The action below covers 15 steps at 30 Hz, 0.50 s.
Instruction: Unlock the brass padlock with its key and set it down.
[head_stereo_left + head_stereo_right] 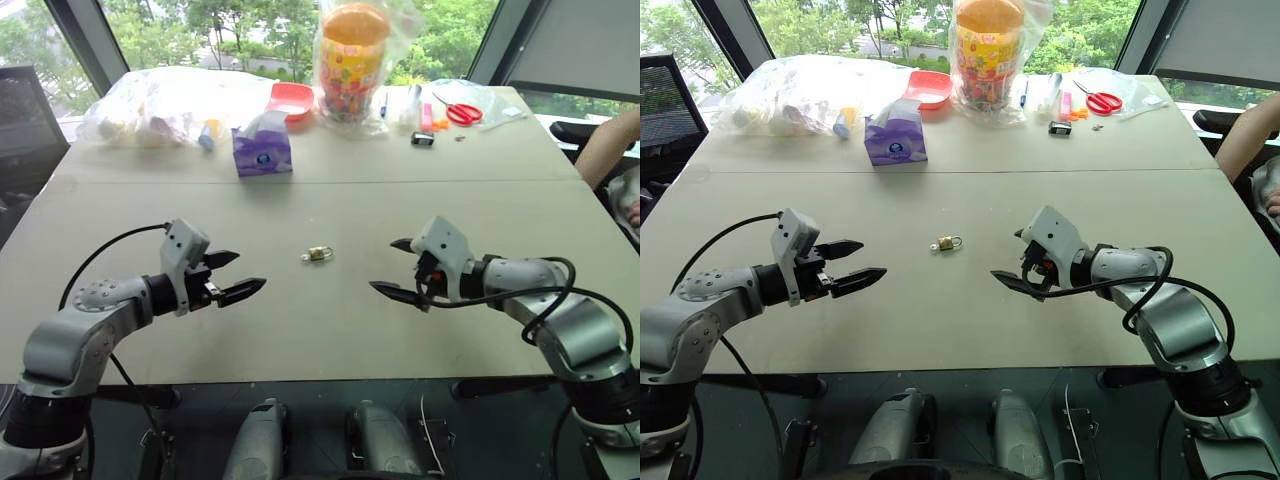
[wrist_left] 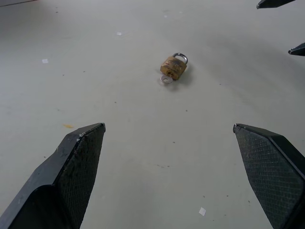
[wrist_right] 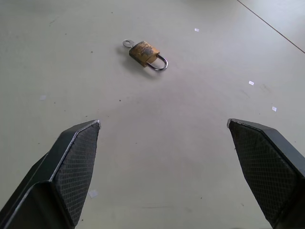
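From my seat I see the left gripper (image 1: 236,275) hovering over the near left part of the pale grey desk (image 1: 330,330), its two black fingers spread wide and holding nothing. It points toward the middle of the desk.

In the middle, between the two arms and well apart from each, lies the small yellow-gold brass padlock (image 1: 319,254) with its thin silvery shackle. In the head views it is little more than a glint. The left wrist view gives me more: the padlock (image 2: 173,67) lies flat with its shackle closed, and a small silvery round key head (image 2: 166,79) sticks out at the end of the body opposite the shackle. The right wrist view shows the same pair from the other side, the key (image 3: 127,43) touching the end of the padlock. I cannot tell from either view how far the key is seated.

To the right, the right gripper (image 1: 397,268) hangs over the near right part of the desk, fingers also wide apart and empty, aimed inward at the padlock. Its fingertips also show at the edge of the left wrist view.

The head views alone take in the far side: a heap of clear plastic bags (image 1: 150,105), a purple tissue box (image 1: 262,150), a red tray (image 1: 290,99), a bagged orange-topped colourful container (image 1: 352,60) and red-handled scissors (image 1: 463,112). A person's arm (image 1: 610,140) rests at the far right edge.
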Motion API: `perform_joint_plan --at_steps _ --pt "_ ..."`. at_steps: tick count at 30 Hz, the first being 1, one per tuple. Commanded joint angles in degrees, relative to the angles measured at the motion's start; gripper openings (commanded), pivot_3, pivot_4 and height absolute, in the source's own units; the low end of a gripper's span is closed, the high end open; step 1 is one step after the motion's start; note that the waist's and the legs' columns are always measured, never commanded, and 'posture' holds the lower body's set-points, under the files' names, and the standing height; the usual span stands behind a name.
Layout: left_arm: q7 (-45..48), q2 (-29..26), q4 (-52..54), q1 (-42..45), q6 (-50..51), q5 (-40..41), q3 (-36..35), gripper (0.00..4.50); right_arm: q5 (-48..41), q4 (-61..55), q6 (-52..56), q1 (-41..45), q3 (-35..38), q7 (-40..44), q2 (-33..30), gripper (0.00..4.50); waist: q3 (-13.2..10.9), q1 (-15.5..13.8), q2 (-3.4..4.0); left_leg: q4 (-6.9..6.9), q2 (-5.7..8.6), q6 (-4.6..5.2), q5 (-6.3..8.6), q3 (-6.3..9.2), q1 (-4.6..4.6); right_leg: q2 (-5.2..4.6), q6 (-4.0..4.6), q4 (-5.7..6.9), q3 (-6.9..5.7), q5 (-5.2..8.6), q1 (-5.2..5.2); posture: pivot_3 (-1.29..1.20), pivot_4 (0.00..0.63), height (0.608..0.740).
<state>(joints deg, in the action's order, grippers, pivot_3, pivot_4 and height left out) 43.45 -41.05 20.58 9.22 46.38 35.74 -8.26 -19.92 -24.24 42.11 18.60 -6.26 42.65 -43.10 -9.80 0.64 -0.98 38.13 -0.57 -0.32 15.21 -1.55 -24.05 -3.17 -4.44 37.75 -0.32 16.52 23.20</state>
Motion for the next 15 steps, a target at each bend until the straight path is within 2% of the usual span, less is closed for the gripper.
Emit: perform_joint_plan --at_steps 1,9,15 --pt "-0.09 0.01 2.85 -0.39 0.20 1.72 -1.44 4.48 0.73 0.21 -1.86 1.87 0.63 -0.31 0.93 4.50 0.00 0.03 0.00 0.00 0.00 0.00 0.00 0.00 0.00 0.00 0.00 0.00 0.00 0.00 0.00 0.00 0.150 0.740" --pt "-1.47 -0.96 3.10 -0.27 0.06 0.20 -0.56 4.48 1.52 1.86 -2.72 3.20 0.55 0.35 1.57 4.50 0.00 -0.01 0.00 0.00 0.00 -0.01 0.00 0.00 0.00 0.00 0.01 0.00 0.00 0.00 0.00 0.00 0.150 0.740" --pt "-7.89 -0.47 0.39 5.07 0.24 -6.22 2.73 4.48 3.73 6.32 -5.73 7.87 -3.21 2.78 3.07 4.50 0.00 0.02 0.00 0.01 0.01 -0.03 -0.02 0.00 0.01 0.00 0.01 0.02 0.00 0.00 -0.01 0.00 0.150 0.740"
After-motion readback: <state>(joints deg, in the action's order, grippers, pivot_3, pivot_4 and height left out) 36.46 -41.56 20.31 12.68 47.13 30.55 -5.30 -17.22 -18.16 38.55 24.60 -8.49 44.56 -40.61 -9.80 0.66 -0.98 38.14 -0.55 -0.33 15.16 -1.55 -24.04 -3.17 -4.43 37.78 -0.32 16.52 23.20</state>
